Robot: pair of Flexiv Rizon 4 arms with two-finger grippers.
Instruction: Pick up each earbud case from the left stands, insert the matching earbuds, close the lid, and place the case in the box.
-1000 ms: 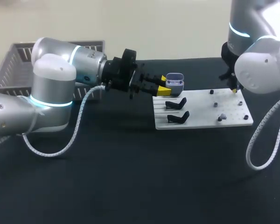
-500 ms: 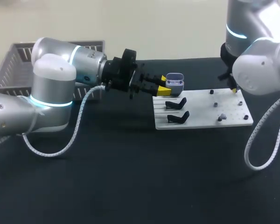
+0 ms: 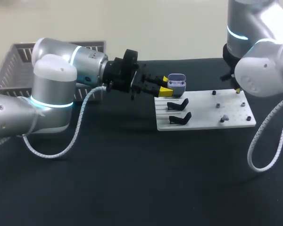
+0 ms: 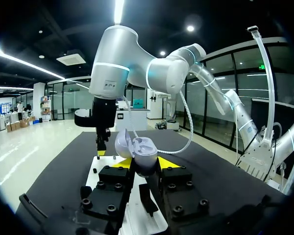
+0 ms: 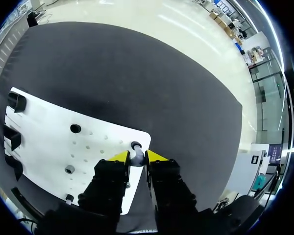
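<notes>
My left gripper point(image 3: 166, 85) is shut on a grey-blue earbud case point(image 3: 177, 83) with its lid open, held just above the white board's point(image 3: 205, 123) back left corner. In the left wrist view the open case point(image 4: 137, 149) sits between the yellow tips of the left gripper point(image 4: 143, 165). My right gripper point(image 3: 237, 89) stands at the board's far right corner. In its own view the right gripper point(image 5: 137, 156) has both tips against a small grey earbud point(image 5: 136, 156) at the corner of the board point(image 5: 49, 142).
Three black case stands point(image 3: 178, 104) point(image 3: 180, 117) sit empty on the board's left half. One other small earbud rests on a peg on its right half. A grey mesh basket point(image 3: 16, 61) stands at the back left, behind my left arm.
The right gripper's fingers have drawn together onto the earbud at the board's corner, and the right arm shifted slightly. The left arm and case have not moved.
</notes>
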